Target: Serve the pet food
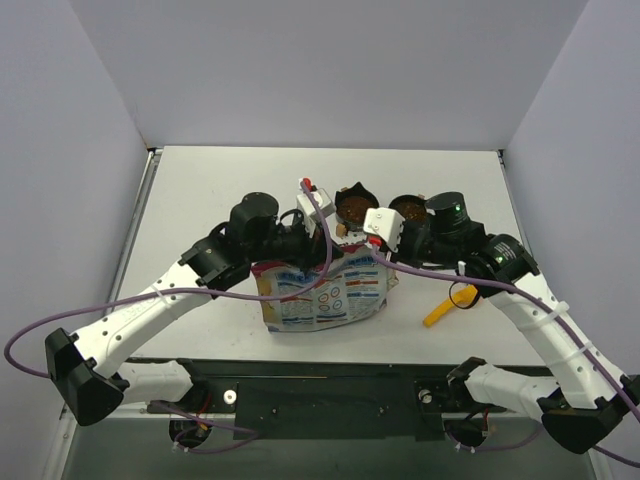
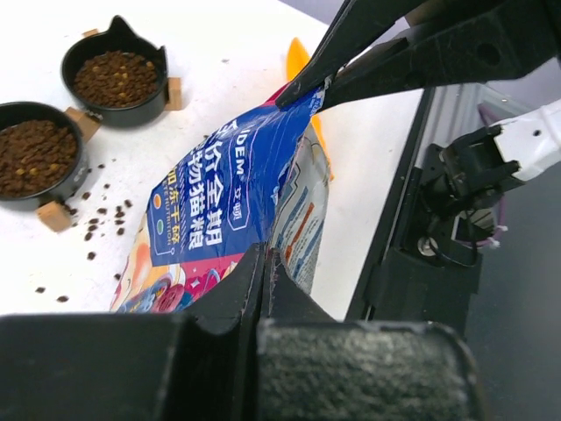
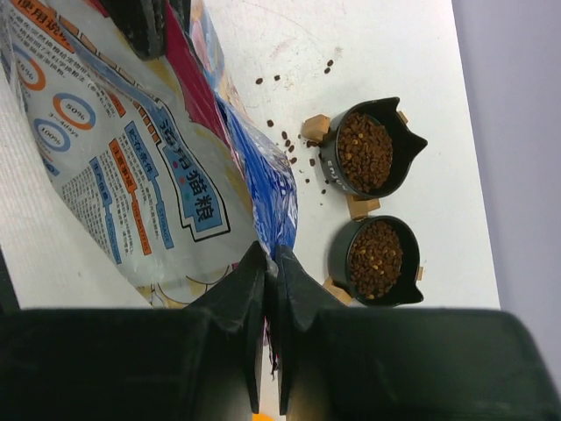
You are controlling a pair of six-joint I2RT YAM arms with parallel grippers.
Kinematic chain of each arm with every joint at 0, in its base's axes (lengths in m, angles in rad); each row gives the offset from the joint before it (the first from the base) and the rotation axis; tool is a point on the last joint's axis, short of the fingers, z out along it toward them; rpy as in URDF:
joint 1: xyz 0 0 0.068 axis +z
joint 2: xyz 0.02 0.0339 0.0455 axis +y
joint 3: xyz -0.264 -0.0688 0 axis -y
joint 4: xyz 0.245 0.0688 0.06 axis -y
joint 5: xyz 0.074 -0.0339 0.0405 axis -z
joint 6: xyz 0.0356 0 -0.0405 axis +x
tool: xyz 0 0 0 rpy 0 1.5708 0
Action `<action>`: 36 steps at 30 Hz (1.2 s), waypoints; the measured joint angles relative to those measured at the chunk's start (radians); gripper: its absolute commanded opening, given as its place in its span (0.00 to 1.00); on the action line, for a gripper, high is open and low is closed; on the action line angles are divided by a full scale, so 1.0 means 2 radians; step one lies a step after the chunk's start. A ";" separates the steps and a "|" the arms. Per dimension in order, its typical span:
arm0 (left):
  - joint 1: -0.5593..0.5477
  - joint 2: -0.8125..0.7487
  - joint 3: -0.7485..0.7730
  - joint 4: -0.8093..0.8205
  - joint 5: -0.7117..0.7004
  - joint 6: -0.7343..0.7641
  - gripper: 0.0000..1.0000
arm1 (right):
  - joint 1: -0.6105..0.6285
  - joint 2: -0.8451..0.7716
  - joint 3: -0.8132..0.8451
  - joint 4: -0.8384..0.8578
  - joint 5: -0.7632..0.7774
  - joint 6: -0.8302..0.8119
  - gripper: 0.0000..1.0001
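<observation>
The pet food bag (image 1: 322, 297) stands at the table's middle, white-and-blue back toward the arms. My left gripper (image 1: 312, 240) is shut on the bag's top edge near its middle; in the left wrist view the jaws (image 2: 265, 256) pinch the magenta edge of the bag (image 2: 223, 180). My right gripper (image 1: 376, 250) is shut on the top edge at the right corner, and its jaws (image 3: 272, 256) clamp the bag (image 3: 131, 167). Brown kibble fills two black bowls (image 1: 355, 208) (image 1: 409, 210) just behind the bag.
A yellow-orange scoop (image 1: 441, 311) lies on the table right of the bag. Loose kibble (image 3: 291, 145) is scattered between the bag and the bowls (image 3: 368, 151) (image 3: 377, 259). Small wooden blocks sit against the bowls. The table's near edge runs just below the bag.
</observation>
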 measured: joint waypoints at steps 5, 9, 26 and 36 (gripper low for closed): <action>0.002 0.011 0.006 0.004 0.048 -0.013 0.00 | -0.020 -0.025 -0.005 -0.031 -0.025 -0.018 0.07; 0.011 0.018 0.013 -0.002 0.075 -0.019 0.00 | -0.014 -0.017 0.020 -0.065 -0.010 -0.027 0.43; 0.025 0.028 0.019 -0.003 0.100 -0.064 0.00 | 0.070 0.089 0.085 -0.085 0.013 -0.041 0.00; -0.006 -0.023 0.011 -0.035 -0.004 -0.003 0.51 | 0.029 0.052 0.049 -0.063 -0.015 0.000 0.00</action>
